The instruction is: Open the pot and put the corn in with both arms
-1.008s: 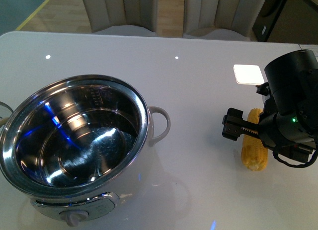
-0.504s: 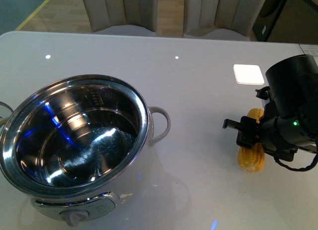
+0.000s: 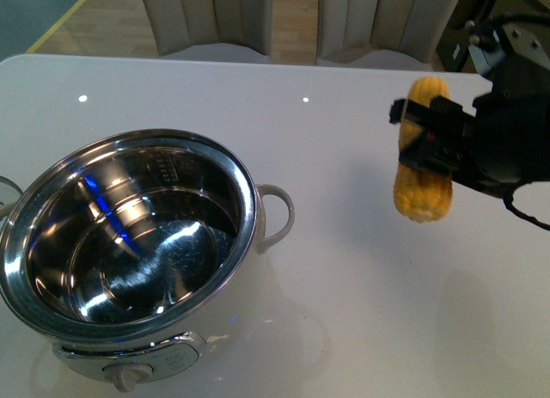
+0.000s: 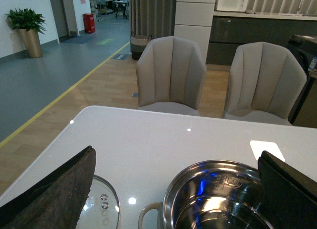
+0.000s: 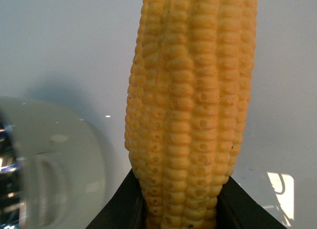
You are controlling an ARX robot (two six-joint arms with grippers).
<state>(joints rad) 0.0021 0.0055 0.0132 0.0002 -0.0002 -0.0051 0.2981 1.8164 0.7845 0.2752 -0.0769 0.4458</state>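
The pot [image 3: 247, 211] stands open at the front left of the white table, its shiny inside bare. To its right the corn [image 3: 421, 196] hangs well above the table, roughly upright, with my right gripper [image 3: 418, 138] shut on its middle. In the right wrist view the corn [image 5: 190, 105] fills the frame, clamped between the jaws of the right gripper [image 5: 181, 209]. My left gripper [image 4: 177, 152] is open short of the pot [image 4: 198, 167], holding nothing. The glass lid [image 4: 101, 204] lies flat on the table beside the pot.
Two beige chairs [image 4: 171, 70] stand beyond the table's [image 3: 344, 286] far edge. A pale looped pot handle [image 3: 279, 213] sticks out toward the corn's side. A bright square light reflection [image 4: 267, 149] lies on the tabletop.
The corn lay on the table a second ago with my right gripper round it. It is now lifted clear off the table and higher in view. The pot has not moved.
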